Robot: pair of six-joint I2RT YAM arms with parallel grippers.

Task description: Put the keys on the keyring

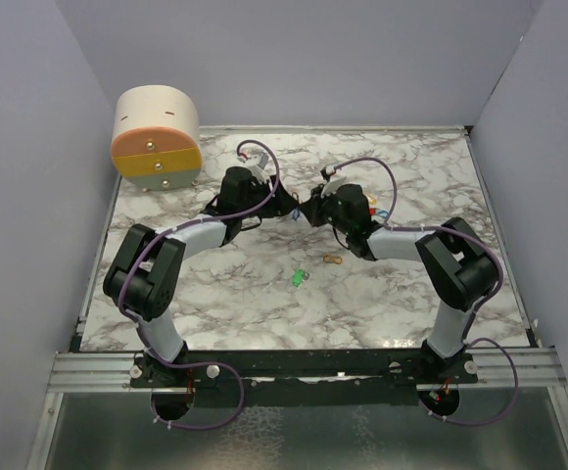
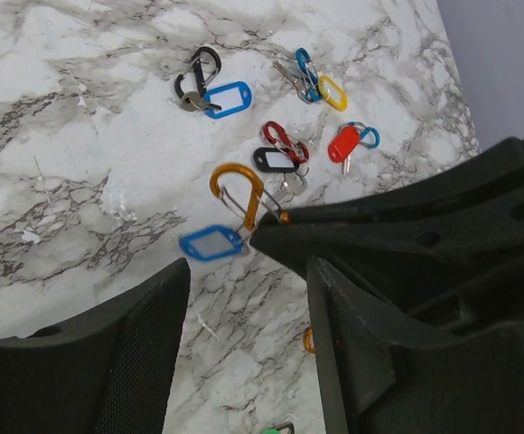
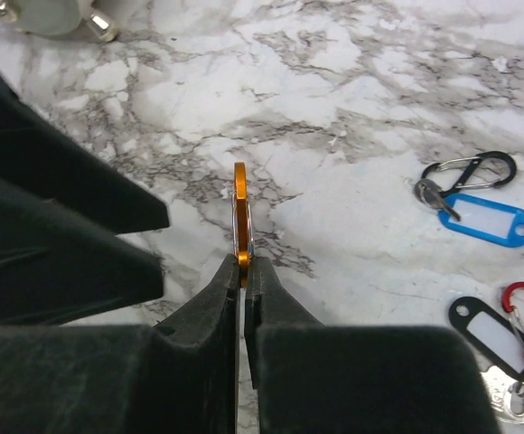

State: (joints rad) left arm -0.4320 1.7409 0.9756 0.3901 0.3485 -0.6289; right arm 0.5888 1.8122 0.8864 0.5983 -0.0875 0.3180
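The keyring, an orange carabiner, is pinched edge-on at its near end by my right gripper, which is shut on it. In the left wrist view the same orange carabiner shows flat-on, and a blue-tagged key lies at its lower end; I cannot tell whether the two are linked. My left gripper hovers open just beside it, with only marble between its fingers. A green-tagged key lies alone nearer the arms. From above, both grippers meet at mid-table.
Other clips with tagged keys lie beyond: a black clip with a blue tag, a blue clip with a yellow tag, a red clip with a black tag, and a red tag. A small orange ring lies nearby. A drawer box stands at the far left.
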